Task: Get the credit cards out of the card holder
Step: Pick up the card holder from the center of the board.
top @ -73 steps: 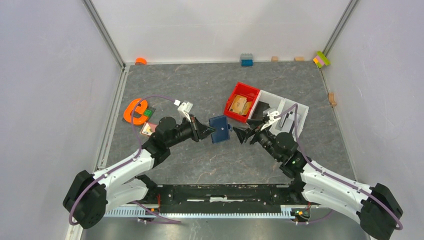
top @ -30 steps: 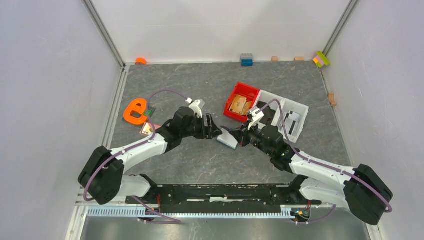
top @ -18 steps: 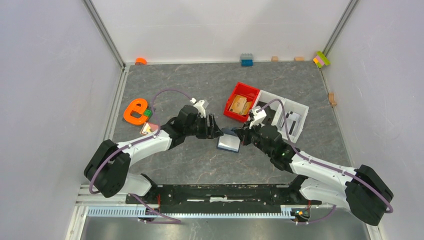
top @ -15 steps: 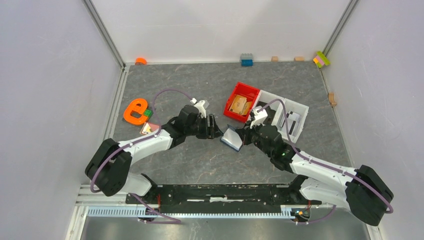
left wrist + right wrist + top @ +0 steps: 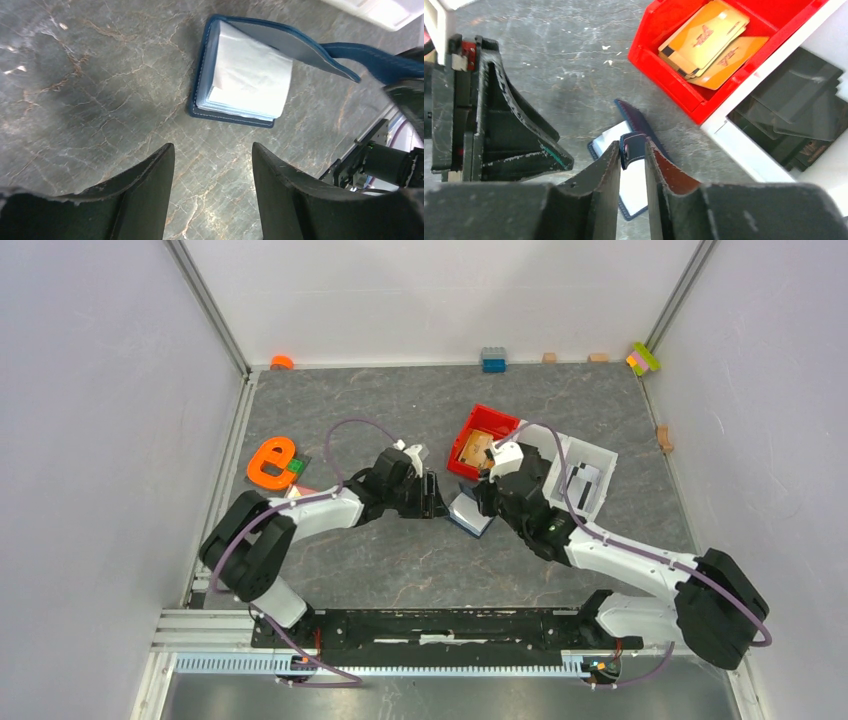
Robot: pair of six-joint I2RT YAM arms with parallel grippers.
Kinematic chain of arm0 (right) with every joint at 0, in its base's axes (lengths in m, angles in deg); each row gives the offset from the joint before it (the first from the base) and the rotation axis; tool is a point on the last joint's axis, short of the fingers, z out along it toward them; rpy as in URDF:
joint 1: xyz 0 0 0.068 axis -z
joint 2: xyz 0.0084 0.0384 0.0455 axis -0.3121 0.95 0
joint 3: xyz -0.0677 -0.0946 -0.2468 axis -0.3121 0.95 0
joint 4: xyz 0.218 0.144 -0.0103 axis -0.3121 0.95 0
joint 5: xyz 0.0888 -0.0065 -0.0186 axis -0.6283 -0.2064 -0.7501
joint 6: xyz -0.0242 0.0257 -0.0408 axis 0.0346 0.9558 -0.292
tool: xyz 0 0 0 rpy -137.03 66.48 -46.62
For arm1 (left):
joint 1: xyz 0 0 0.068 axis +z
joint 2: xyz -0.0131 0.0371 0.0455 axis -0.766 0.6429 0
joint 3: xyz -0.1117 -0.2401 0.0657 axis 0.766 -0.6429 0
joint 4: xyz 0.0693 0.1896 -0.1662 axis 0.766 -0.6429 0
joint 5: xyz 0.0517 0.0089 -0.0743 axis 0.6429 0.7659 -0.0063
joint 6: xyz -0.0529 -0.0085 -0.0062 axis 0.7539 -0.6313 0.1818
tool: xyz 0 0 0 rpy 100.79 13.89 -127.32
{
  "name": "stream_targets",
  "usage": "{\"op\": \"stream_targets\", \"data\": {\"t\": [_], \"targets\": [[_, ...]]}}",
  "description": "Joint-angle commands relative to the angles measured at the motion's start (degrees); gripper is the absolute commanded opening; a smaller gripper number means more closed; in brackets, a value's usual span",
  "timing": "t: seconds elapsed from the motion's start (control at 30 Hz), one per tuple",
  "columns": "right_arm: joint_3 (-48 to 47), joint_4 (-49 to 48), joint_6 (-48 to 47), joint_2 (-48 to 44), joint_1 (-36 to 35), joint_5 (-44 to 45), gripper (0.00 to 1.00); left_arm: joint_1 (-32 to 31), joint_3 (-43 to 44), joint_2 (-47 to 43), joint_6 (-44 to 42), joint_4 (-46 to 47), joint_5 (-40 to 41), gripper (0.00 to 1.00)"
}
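Observation:
The navy card holder (image 5: 468, 514) lies on the table between the two arms, its cover flap raised. In the left wrist view the card holder (image 5: 240, 85) shows pale blue-white pockets; no credit cards show in it. My right gripper (image 5: 632, 145) hangs over the card holder (image 5: 631, 192) with its jaws a narrow gap apart. The snap tab (image 5: 633, 147) sits loosely between the tips, its face showing. My left gripper (image 5: 212, 147) is open and holds nothing, just left of the holder. From above, the left gripper (image 5: 437, 498) and right gripper (image 5: 482, 502) flank it.
A red tray (image 5: 664, 65) with flat orange cards (image 5: 706, 42) stands just behind the holder. A white tray (image 5: 744, 150) with dark cards adjoins it. From above, the red tray (image 5: 497, 418) and white tray (image 5: 590, 455) sit back right. An orange letter (image 5: 270, 462) lies left.
The right gripper moved down and closed its jaws to a narrow gap around the card holder's snap tab. The left gripper moved right toward the holder and opened.

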Motion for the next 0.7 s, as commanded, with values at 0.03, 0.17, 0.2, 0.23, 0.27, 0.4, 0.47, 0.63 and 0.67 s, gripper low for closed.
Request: {"op": "stream_targets", "data": {"t": [0.03, 0.17, 0.2, 0.23, 0.27, 0.4, 0.47, 0.63, 0.67], "targets": [[-6.47, 6.67, -6.65, 3.08, 0.12, 4.80, 0.48, -0.54, 2.93, 4.00, -1.94, 1.62, -2.90, 0.64], [-9.69, 9.58, -9.58, 6.75, 0.05, 3.85, 0.60, -0.49, 2.77, 3.33, -2.19, 1.29, -2.20, 0.64], [-10.93, 11.58, -10.17, 7.73, 0.07, 3.39, 0.60, -0.54, 2.69, 3.04, -2.21, 1.27, -2.13, 0.64], [-11.98, 12.67, -10.92, 8.98, 0.10, 2.83, 0.61, -0.54, 2.69, 2.85, -2.23, 1.27, -2.03, 0.64], [-12.99, 13.76, -11.36, 10.01, 0.09, 1.84, 0.61, -0.49, 2.69, 2.69, -2.30, 1.32, -2.20, 0.64], [-15.62, 16.54, -12.84, 14.10, -0.01, -1.08, 0.66, -0.54, 2.23, 2.46, -2.09, 2.59, -3.33, 0.64], [-16.83, 17.86, -13.09, 15.58, 0.03, 0.00, 0.65, -0.53, 2.25, 2.31, -2.05, 2.62, -3.28, 0.64], [-18.96, 20.30, -13.67, 18.92, -0.02, 1.05, 0.58, -0.48, 1.59, 0.58, -2.17, 2.84, -2.83, 0.64], [-19.20, 20.33, -13.76, 19.64, 0.03, 0.89, 0.56, -0.47, 1.35, 0.03, -2.20, 2.94, -2.36, 0.64]]}}
